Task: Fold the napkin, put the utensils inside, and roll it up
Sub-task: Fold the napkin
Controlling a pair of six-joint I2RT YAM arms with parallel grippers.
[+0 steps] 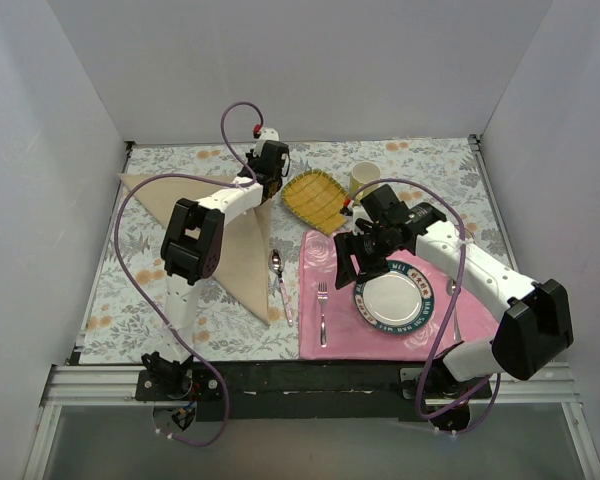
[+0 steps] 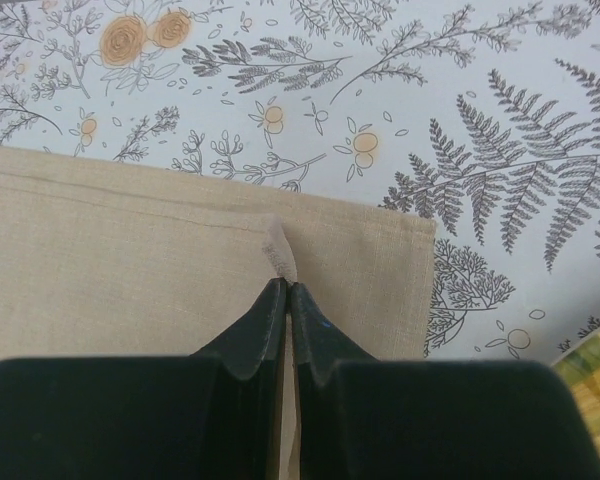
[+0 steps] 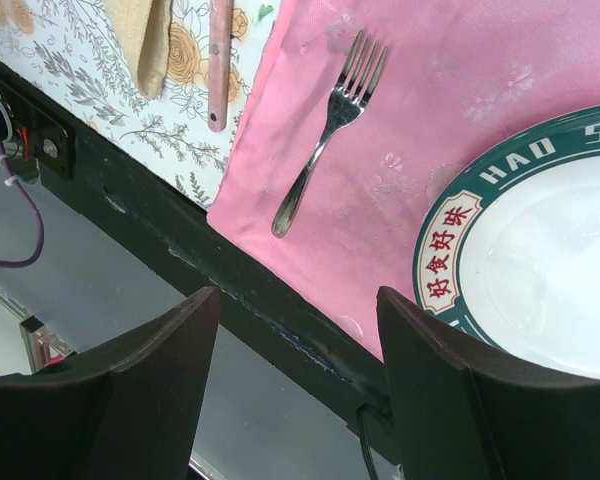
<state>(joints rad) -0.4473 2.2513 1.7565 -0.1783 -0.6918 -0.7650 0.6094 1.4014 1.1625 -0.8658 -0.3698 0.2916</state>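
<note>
Lettering on the plate (image 3: 525,165) rim reads "HAO" in white, beside red Chinese characters in a cream panel; the rest is cut off. I see a floral tablecloth (image 1: 130,290) covering the table, with the napkin (image 1: 245,260) lying on its left half, folded into a triangle. The pink placemat (image 1: 345,335) sits to the right, carrying the plate and a fork (image 3: 320,150). A yellow woven tray (image 1: 315,198) and a cup (image 1: 364,178) stand behind it. One spoon (image 1: 278,275) lies between napkin and placemat, another (image 1: 453,300) right of the plate. My left gripper (image 2: 285,287) is pinched on a small fold of napkin near its far corner. My right gripper (image 3: 298,300) hangs spread wide above the placemat, holding nothing.
</note>
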